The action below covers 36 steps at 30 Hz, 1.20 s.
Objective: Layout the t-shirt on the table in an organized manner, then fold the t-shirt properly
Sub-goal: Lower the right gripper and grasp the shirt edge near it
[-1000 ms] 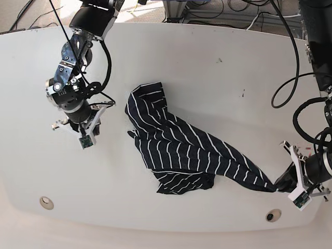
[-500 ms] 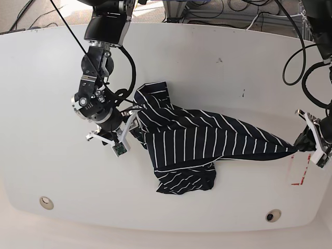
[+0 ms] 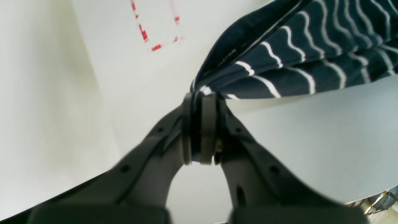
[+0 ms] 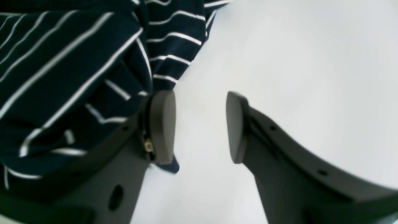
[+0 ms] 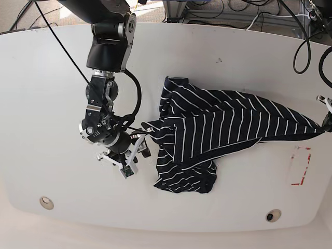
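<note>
Because the t-shirt is soft, light cloth, it sags and bunches, so grip it at hems or corners. It lies crumpled mid-counter, one end stretched taut to the left claw, which is clamped on that corner. The right claw stands apart, empty, just beside the opposite edge. Sleeves and collar cannot be made out; the base view crops the left claw.

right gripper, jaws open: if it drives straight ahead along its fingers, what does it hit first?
Probably bare table. The right gripper has white surface between its open fingers; the t-shirt lies against one finger only. Depth is uncertain.
</note>
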Available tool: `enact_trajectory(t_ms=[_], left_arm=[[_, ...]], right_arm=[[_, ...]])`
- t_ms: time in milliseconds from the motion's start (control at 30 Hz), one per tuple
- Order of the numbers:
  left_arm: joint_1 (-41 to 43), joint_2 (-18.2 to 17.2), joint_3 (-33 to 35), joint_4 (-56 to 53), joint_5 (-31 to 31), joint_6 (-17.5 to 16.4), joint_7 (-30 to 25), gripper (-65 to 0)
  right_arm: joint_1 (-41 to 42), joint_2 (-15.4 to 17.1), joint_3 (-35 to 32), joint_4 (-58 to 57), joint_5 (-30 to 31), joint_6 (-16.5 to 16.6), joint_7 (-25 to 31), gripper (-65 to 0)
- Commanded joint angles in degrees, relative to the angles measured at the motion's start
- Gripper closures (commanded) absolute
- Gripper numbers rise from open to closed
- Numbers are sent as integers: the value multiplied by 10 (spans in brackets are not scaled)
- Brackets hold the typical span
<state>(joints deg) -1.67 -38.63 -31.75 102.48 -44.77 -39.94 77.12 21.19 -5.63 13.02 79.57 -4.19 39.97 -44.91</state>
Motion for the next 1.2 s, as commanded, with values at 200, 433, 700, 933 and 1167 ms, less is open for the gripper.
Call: enact_trajectory(t_ms=[200,433,700,933,1167], left_arm=[[27,-40,-35,8,-5,-1,-9,0],[45,-44,-67,8,-5,-1,-9,0],[45,-44,-68,8,-5,-1,-9,0],[45,-44,-67,8,-5,-1,-9,0],[45,-42,-63,8,-5,-1,-9,0]], right_arm=[[67,-10,0,-125,10,0,97,-262],[99,-10,0,-251,10,0,195,-262],[112,-5,0,-343,10,-19,282,-262],[112,11,1,-345,11,-58,304,-263],[110,25,1,-345,11,-66,299,-285]])
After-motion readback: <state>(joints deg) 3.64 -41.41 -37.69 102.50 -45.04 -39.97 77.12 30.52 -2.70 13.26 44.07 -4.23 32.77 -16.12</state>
